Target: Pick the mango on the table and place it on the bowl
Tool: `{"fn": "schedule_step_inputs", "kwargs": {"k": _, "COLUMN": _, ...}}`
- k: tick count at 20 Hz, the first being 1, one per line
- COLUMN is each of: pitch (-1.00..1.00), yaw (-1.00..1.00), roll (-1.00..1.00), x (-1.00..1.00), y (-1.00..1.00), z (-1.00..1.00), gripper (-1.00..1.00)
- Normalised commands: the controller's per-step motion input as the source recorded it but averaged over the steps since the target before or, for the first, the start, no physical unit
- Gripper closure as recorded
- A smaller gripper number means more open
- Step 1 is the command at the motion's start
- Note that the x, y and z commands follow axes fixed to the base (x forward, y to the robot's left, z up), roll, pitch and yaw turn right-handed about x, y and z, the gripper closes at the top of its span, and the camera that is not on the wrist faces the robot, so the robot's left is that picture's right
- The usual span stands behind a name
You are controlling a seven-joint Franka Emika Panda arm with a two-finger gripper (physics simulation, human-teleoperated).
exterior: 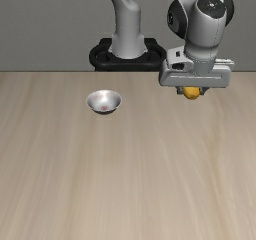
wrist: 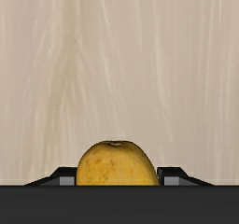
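The mango, yellow-orange with small brown speckles, sits between my two fingertips, and the dark fingers press it from both sides. In the exterior view my gripper is on the exterior view's right, shut on the mango, of which only the lower part peeks out under the hand. The small metal bowl stands on the wooden table well off toward the exterior view's left of the gripper, and it holds nothing.
The robot's black base stands at the table's far edge, between bowl and gripper. Bare light wood stretches under the mango in the wrist view.
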Motion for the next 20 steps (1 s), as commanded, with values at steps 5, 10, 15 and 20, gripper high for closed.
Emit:
{"fn": "schedule_step_inputs", "kwargs": {"k": 5, "pitch": 0.00, "yaw": 0.00, "roll": 0.00, "x": -1.00, "y": 0.00, "z": 0.00, "gripper": 1.00}}
{"fn": "schedule_step_inputs", "kwargs": {"k": 10, "pitch": 0.00, "yaw": 0.00, "roll": 0.00, "x": -0.80, "y": -0.20, "z": 0.00, "gripper": 1.00}}
{"fn": "schedule_step_inputs", "kwargs": {"k": 15, "pitch": 0.00, "yaw": 0.00, "roll": 0.00, "x": 0.00, "y": -1.00, "z": 0.00, "gripper": 1.00}}
{"fn": "schedule_step_inputs", "kwargs": {"k": 20, "pitch": 0.00, "yaw": 0.00, "roll": 0.00, "x": 0.00, "y": -1.00, "z": 0.00, "gripper": 1.00}}
